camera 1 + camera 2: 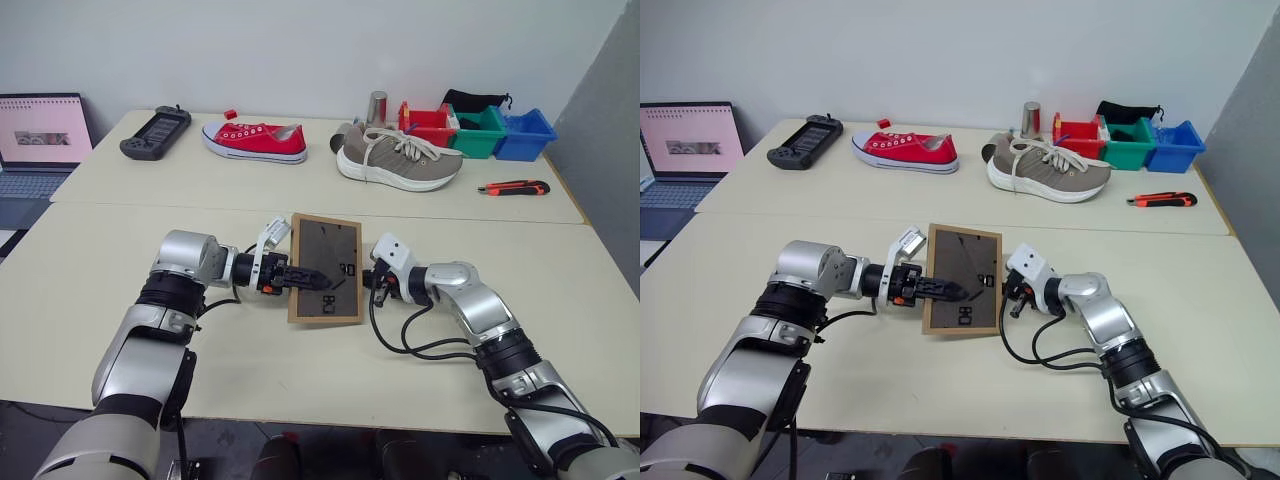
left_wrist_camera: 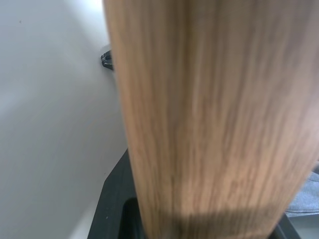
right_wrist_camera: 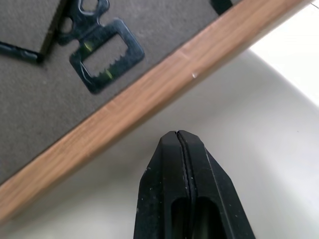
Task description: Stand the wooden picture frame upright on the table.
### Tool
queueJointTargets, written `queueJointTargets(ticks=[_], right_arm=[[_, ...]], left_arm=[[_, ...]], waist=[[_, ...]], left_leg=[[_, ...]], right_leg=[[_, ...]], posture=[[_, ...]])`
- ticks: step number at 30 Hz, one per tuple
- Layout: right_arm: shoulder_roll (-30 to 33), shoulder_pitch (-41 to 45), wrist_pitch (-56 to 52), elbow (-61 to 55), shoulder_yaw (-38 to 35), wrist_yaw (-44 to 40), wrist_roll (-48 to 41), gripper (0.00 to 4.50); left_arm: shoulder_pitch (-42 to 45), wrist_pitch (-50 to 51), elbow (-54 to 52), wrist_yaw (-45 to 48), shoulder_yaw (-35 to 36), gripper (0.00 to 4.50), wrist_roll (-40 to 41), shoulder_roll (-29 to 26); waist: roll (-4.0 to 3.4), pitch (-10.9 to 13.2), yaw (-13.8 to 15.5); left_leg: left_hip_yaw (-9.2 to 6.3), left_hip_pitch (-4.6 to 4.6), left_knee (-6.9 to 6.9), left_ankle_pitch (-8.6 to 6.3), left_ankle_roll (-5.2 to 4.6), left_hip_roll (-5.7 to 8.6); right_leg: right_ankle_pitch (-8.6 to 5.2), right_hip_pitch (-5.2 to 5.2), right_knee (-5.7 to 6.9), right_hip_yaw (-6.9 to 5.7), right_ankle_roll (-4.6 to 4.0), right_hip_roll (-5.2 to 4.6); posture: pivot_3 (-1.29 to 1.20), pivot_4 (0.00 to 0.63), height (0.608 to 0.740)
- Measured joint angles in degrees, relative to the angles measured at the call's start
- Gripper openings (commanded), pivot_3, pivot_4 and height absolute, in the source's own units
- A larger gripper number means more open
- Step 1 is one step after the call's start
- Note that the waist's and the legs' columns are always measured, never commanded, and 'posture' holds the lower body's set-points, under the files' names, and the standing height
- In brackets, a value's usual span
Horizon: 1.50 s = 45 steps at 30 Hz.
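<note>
The wooden picture frame [image 1: 322,243] is near the middle of the table [image 1: 110,300], its dark grey back panel facing me, with the easel leg and a sawtooth hanger [image 3: 102,62] on it. My left gripper [image 1: 318,279] reaches in from the left and is shut on the frame's left edge, with one black finger lying across the back panel. The wood edge [image 2: 209,119] sits close in front of that wrist. My right gripper [image 3: 178,135] is shut and holds nothing. It is just off the frame's right edge, with a small gap between them.
Along the far half of the table lie a black game controller [image 1: 155,133], a red sneaker [image 1: 255,140], a grey sneaker [image 1: 398,158], a metal can [image 1: 377,106], coloured bins [image 1: 478,130] and an orange box cutter [image 1: 513,187]. A laptop [image 1: 40,140] stands at the far left.
</note>
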State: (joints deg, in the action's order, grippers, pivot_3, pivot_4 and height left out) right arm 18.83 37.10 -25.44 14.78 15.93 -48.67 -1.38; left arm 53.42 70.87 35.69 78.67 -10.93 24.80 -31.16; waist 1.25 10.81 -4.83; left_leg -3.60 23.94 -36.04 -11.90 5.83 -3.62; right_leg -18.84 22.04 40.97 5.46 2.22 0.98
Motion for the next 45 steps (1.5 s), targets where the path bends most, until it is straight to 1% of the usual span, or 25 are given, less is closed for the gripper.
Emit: queueJointTargets(ticks=[9, 11, 12, 14, 15, 19, 22, 23, 24, 26, 29, 31, 37, 41, 43, 45], right_arm=[[0.28, 0.04, 0.12, 0.12, -0.09, 0.03, 0.01, 0.0], [0.51, 0.04, 0.12, 0.14, -0.09, 0.03, 0.01, 0.0], [0.59, 0.04, 0.12, 0.14, -0.09, 0.03, 0.01, 0.0], [0.72, 0.03, 0.12, 0.14, -0.11, 0.04, -0.02, 0.0], [0.8, 0.03, 0.12, 0.14, -0.15, 0.03, -0.02, 0.0], [1.12, 0.01, 0.12, 0.07, -0.19, 0.01, -0.11, 0.0], [1.22, -0.04, 0.12, 0.02, -0.24, 0.08, -0.12, 0.0], [1.22, -0.06, 0.12, 0.01, -0.26, 0.11, -0.13, 0.0], [1.2, -0.09, 0.12, -0.03, -0.28, 0.16, -0.13, 0.0], [1.19, -0.14, 0.12, -0.05, -0.32, 0.17, -0.14, 0.0], [1.22, -0.26, 0.13, -0.1, -0.46, 0.2, -0.18, 0.0], [1.2, -0.32, 0.13, -0.13, -0.48, 0.25, -0.18, 0.0], [1.1, -0.46, 0.14, -0.16, -0.57, 0.27, -0.19, 0.0], [1.44, -0.76, 0.13, -0.69, -0.6, 0.06, -0.19, 0.0], [3.65, -2.22, 0.02, -3.1, -0.6, -1.21, -0.38, 0.0], [7.22, -3.79, -0.59, -6.17, -1.02, -3.33, -1.1, 0.0]], left_arm=[[-0.83, -0.54, -1.43, -1.93, 0.13, 1.12, 0.75, -0.47], [-1.71, -2.66, -2.0, -2.53, 0.88, 1.82, 0.82, 0.04], [-2.14, -3.51, -2.05, -3.16, 1.37, 1.89, 0.81, 0.23], [-2.5, -4.9, -1.21, -5.79, 2.48, 2.27, 0.5, 0.71], [-2.52, -4.89, -0.6, -6.65, 2.63, 2.55, 0.3, 0.84], [-2.46, -4.9, 0.3, -8.22, 2.86, 3.28, 0.21, 1.05], [-2.47, -2.62, 0.28, -9.5, 3.87, 3.91, 0.63, 0.98], [-2.47, -1.29, 0.22, -9.9, 4.6, 3.91, 1.19, 0.98], [-2.64, 2.1, -0.78, -10.82, 6.3, 3.91, 2.55, 0.89], [-3.13, 4.96, -2.78, -11.23, 7.23, 3.91, 4.0, 0.45], [-6.83, 14.86, -11.24, -13.39, 11.23, 3.91, 8.48, -0.62], [-9.73, 19.11, -15.69, -15.61, 13.63, 3.91, 11.47, -0.72], [-15.1, 21.24, -20.36, -22.16, 15.68, 3.91, 17.69, -0.96], [-15.59, 21.35, -20.94, -26.55, 17.09, 3.91, 20.36, -0.39], [-15.48, 21.34, -20.93, -29.24, 18.27, 3.91, 20.69, 0.45], [-15.41, 21.38, -20.87, -31.32, 19.33, 3.91, 20.73, 0.99]], waist=[[0.0, 0.0, 0.01], [0.0, 0.0, 0.06], [0.0, 0.0, 0.07], [0.0, 0.0, 0.08], [0.0, 0.0, 0.07], [0.0, 0.0, 0.06], [0.0, 0.0, 0.01], [0.0, 0.0, -0.01], [0.0, 0.0, -0.05], [0.0, 0.0, -0.07], [0.0, 0.0, -0.16], [0.0, 0.0, -0.12], [0.0, 0.0, -0.04], [0.0, 0.0, 0.05], [0.0, 0.0, 0.16], [0.0, 0.0, 0.25]], left_leg=[[0.0, 0.0, 0.0, 0.0, 0.0, 0.0], [0.01, -0.02, 0.0, 0.0, 0.0, 0.01], [0.01, -0.02, -0.01, 0.0, 0.0, 0.0], [0.01, -0.01, -0.02, 0.0, 0.0, 0.01], [0.01, -0.01, -0.02, 0.0, -0.01, 0.01], [0.01, 0.0, 0.01, 0.0, 0.0, 0.01], [0.01, -0.01, 0.01, 0.0, -0.01, 0.0], [0.01, -0.01, 0.01, 0.0, -0.01, 0.0], [0.01, -0.01, 0.01, 0.0, -0.01, 0.0], [0.0, 0.0, 0.01, 0.0, -0.01, 0.0], [-0.01, -0.01, 0.02, 0.0, 0.0, -0.01], [-0.01, -0.01, 0.02, 0.0, 0.0, -0.02], [-0.01, -0.02, 0.0, 0.0, 0.0, -0.02], [0.0, -0.01, 0.0, 0.0, 0.0, -0.01], [0.0, 0.0, 0.0, 0.0, 0.0, 0.0], [0.01, 0.03, 0.0, 0.0, 0.01, 0.02]], right_leg=[[0.0, 0.0, -0.01, 0.0, 0.0, 0.0], [0.0, -0.02, -0.01, 0.01, 0.0, -0.01], [0.0, -0.02, -0.01, 0.01, 0.0, -0.01], [0.0, -0.02, -0.01, 0.01, 0.0, -0.01], [0.0, -0.02, -0.01, 0.02, 0.0, -0.01], [0.0, -0.01, -0.01, 0.01, 0.0, -0.01], [0.0, 0.0, -0.01, 0.02, 0.0, 0.0], [0.0, 0.0, -0.01, 0.01, 0.0, 0.0], [0.0, 0.01, -0.01, 0.01, 0.0, 0.0], [0.0, 0.01, 0.0, 0.01, 0.0, 0.0], [0.0, 0.0, 0.01, 0.02, 0.0, 0.0], [0.0, 0.0, 0.0, 0.03, 0.0, -0.01], [0.0, -0.01, 0.0, 0.02, 0.0, -0.01], [0.0, -0.01, -0.01, 0.03, 0.0, -0.01], [0.0, -0.01, -0.03, 0.02, 0.0, -0.03], [0.0, -0.01, -0.05, 0.04, 0.0, -0.04]], posture=[[0.0, 0.15, 0.74], [0.0, 0.15, 0.74], [0.0, 0.15, 0.74], [0.0, 0.15, 0.74], [0.0, 0.15, 0.74], [0.0, 0.15, 0.74], [0.0, 0.15, 0.74], [0.0, 0.15, 0.74], [0.0, 0.15, 0.74], [0.0, 0.15, 0.74], [0.0, 0.15, 0.74], [0.0, 0.15, 0.74], [0.0, 0.15, 0.74], [0.0, 0.15, 0.74], [0.0, 0.15, 0.74], [0.0, 0.15, 0.74]])
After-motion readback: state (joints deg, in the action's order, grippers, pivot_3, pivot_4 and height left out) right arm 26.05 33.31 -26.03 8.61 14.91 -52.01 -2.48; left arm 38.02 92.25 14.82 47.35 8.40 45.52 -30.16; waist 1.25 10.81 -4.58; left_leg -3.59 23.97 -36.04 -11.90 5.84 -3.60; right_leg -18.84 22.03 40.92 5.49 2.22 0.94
